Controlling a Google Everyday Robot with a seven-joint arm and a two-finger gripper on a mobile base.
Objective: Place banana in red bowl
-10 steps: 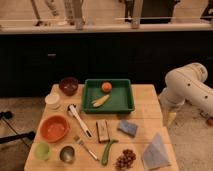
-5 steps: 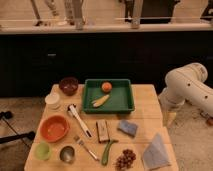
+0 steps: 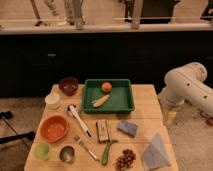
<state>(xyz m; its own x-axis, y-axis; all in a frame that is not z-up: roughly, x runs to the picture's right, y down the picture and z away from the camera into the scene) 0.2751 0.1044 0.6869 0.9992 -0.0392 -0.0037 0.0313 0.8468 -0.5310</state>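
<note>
The pale-yellow banana lies in a green tray at the back middle of the wooden table, next to a round orange fruit. The orange-red bowl stands empty at the table's front left. My white arm is folded to the right of the table. My gripper hangs below it, beside the table's right edge, well away from both the banana and the bowl.
Also on the table are a dark maroon bowl, white cup, green cup, metal cup, spoon, fork, brown block, blue sponge, green vegetable, grapes and grey cloth.
</note>
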